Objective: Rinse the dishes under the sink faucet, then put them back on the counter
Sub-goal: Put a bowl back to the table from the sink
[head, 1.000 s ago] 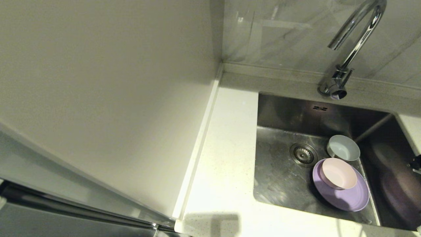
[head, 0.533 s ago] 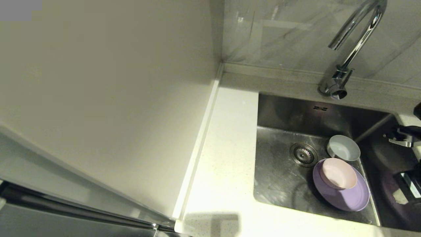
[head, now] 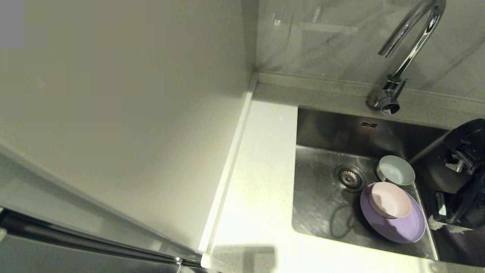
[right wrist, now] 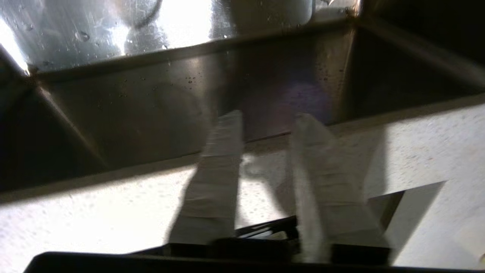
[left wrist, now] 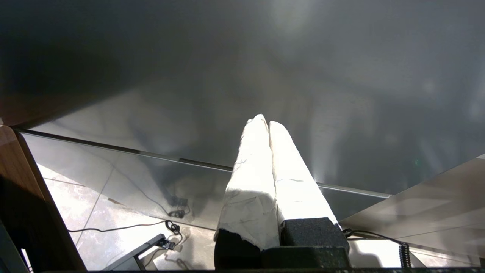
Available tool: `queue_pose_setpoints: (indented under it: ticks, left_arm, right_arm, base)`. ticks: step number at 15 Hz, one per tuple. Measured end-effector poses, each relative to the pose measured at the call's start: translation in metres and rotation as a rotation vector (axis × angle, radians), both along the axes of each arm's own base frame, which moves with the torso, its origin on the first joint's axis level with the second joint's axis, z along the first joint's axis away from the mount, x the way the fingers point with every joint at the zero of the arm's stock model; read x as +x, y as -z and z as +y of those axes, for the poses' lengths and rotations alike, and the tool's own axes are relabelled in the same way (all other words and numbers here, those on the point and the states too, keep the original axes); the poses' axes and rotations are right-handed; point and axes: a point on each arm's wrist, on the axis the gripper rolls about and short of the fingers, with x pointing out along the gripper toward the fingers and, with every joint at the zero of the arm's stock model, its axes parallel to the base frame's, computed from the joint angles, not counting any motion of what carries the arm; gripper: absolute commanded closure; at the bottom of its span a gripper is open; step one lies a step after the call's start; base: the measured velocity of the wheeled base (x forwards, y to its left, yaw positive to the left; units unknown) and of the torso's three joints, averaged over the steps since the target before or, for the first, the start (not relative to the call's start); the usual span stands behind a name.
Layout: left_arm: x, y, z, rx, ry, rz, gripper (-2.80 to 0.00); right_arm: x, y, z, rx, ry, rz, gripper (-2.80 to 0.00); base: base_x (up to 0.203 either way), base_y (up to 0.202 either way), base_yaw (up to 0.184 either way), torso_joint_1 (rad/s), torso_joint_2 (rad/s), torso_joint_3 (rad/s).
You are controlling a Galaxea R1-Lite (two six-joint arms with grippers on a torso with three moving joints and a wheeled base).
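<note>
The right gripper hangs over the sink's right rim at the frame's right edge, fingers parted with nothing between them. The left gripper is pinched closed, away from the work. At lower right, the pink bowl sits on the lavender plate, the pale bowl just behind, both mouth-up. The faucet arches leftward above the sink.

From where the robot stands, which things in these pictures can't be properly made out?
- Lavender plate: in the head view the pink bowl sitting on it hides part of it.
- Sink: its right end is covered by the right arm and cut off by the head view's edge.
- Faucet: the top of its arch leaves the head view.
- Right pincer: blurred in its wrist view, open over the sink's edge.
- Left pincer: absent from the head view.
</note>
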Motion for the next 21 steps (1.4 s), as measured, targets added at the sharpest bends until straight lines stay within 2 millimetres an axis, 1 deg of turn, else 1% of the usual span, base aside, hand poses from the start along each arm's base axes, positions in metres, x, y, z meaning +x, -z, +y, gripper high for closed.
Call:
queue_pose_setpoints:
  ticks: [3,5,10,12,15,19,21]
  left_arm:
    - [0.000,0.000,0.000,0.000,0.000,0.000,0.00]
    - [0.000,0.000,0.000,0.000,0.000,0.000,0.00]
    - [0.000,0.000,0.000,0.000,0.000,0.000,0.00]
    - [0.000,0.000,0.000,0.000,0.000,0.000,0.00]
    - [0.000,0.000,0.000,-0.001,0.000,0.000,0.00]
    - [0.000,0.000,0.000,0.000,0.000,0.001,0.00]
    - [0.000,0.000,0.000,0.000,0.000,0.000,0.00]
  right_arm:
    - [0.010,0.004,-0.001,0.005,0.018,0.012,-2.80]
    - [0.022,0.008,-0.001,0.005,0.023,0.017,-2.80]
    - [0.069,0.018,-0.003,-0.003,0.050,0.011,-2.80]
    - [0.086,0.022,-0.006,-0.028,0.118,-0.014,-2.80]
    - [0.108,0.031,-0.020,-0.131,0.259,-0.032,-2.80]
    - [0.126,0.051,-0.050,-0.168,0.343,0.023,-2.80]
    - [0.136,0.062,-0.058,-0.212,0.372,0.043,-2.80]
  base:
    - [0.000,0.000,0.000,0.000,0.00,0.000]
    - [0.000,0.000,0.000,0.000,0.00,0.000]
    - [0.000,0.000,0.000,0.000,0.00,0.000]
    - [0.000,0.000,0.000,0.000,0.00,0.000]
    - [0.000,0.000,0.000,0.000,0.00,0.000]
    - [0.000,0.000,0.000,0.000,0.00,0.000]
    - [0.000,0.000,0.000,0.000,0.00,0.000]
